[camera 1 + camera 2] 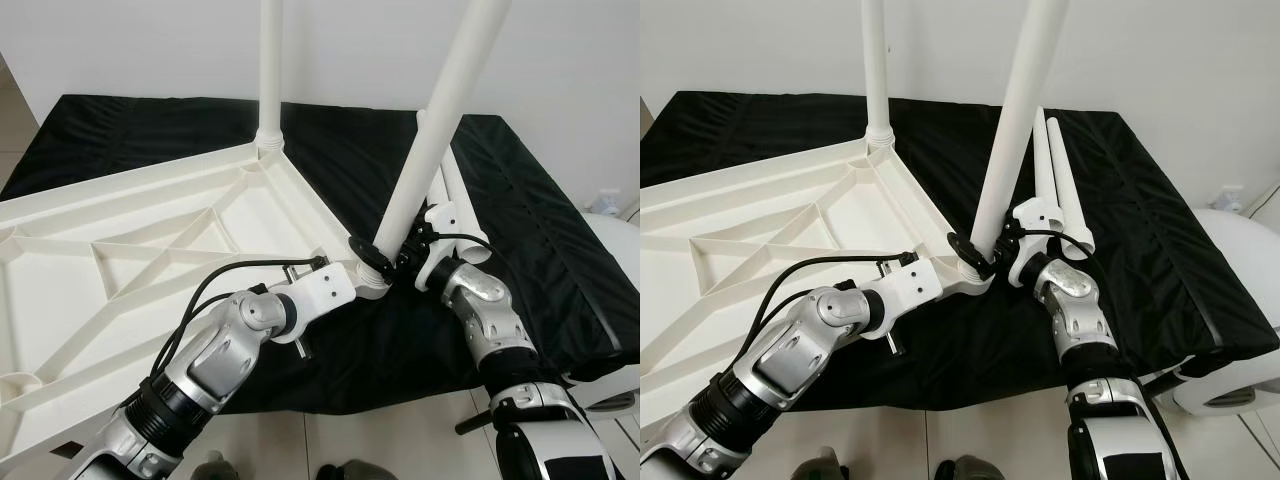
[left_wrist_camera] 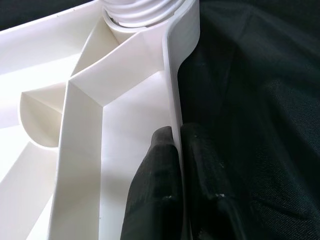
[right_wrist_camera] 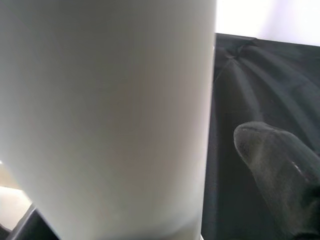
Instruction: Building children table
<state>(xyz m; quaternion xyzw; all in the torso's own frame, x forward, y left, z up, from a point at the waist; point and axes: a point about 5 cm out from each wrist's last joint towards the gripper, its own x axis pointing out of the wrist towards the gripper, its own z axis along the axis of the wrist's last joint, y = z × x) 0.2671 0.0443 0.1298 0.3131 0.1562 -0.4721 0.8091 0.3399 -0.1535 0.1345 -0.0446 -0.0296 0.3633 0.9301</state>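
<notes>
A white plastic tabletop lies upside down on a black cloth. One white leg stands upright in its far corner socket. A second white leg leans to the right from the near corner socket. My right gripper is open around the base of this leaning leg; in the right wrist view the leg is close up with one black finger beside it. My left gripper is shut on the tabletop's rim just short of that corner, one finger on each side of the wall.
Two spare white legs lie side by side on the black cloth right of the leaning leg. A white rounded object stands at the far right. Tiled floor runs along the cloth's near edge.
</notes>
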